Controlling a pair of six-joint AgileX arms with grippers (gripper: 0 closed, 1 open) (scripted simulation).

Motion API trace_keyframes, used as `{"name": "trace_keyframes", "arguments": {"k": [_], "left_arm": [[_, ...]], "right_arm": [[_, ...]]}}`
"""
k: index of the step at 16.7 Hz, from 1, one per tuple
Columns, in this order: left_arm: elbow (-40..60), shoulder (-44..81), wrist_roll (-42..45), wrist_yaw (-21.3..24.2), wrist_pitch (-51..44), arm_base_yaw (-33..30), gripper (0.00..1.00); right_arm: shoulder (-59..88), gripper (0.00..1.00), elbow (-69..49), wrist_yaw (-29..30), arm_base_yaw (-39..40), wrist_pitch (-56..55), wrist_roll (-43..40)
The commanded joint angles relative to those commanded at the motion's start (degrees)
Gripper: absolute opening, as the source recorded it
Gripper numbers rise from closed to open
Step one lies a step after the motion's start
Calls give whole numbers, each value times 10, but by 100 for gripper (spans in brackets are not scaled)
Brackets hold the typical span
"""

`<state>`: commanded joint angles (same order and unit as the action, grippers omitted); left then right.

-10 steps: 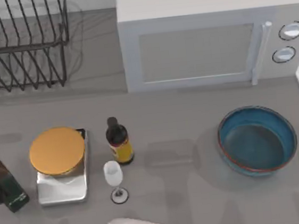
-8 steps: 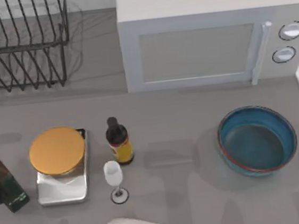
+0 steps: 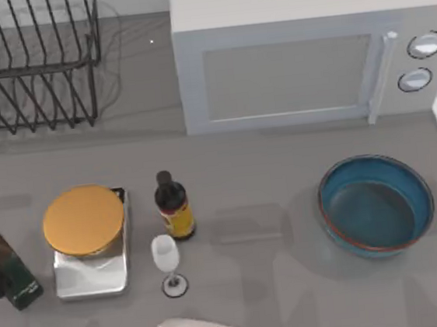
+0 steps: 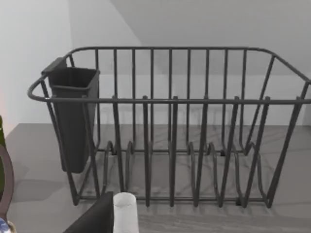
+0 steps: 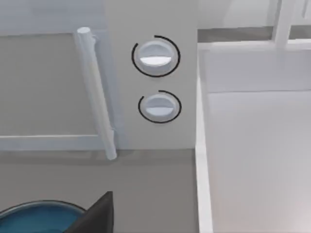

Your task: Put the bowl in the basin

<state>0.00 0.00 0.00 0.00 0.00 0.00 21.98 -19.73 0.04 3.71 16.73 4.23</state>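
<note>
Right hand is empty; bowl (image 3: 376, 205) sits ungrasped on bench (image 3: 270, 205), so reach-and-grip comes next.

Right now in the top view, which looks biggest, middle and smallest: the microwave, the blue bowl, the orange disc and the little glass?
Largest to smallest in the top view:
1. microwave
2. bowl
3. orange disc
4. glass
The microwave stands taller, so nearer the camera, but it still looks clearly biggest.

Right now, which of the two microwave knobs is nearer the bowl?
The lower knob: it sits below the upper knob on the microwave, closer to the bowl.
</note>
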Motion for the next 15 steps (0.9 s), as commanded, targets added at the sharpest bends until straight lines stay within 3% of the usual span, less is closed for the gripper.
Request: {"name": "trace_keyframes", "arguments": {"k": [8, 15], "left_arm": [[0, 0, 0, 0, 0, 0, 100], [0, 0, 0, 0, 0, 0, 100]], "right_arm": [[467, 100, -340, 3, 66, 302, 68], [742, 100, -561, 1, 109, 491, 113]]}}
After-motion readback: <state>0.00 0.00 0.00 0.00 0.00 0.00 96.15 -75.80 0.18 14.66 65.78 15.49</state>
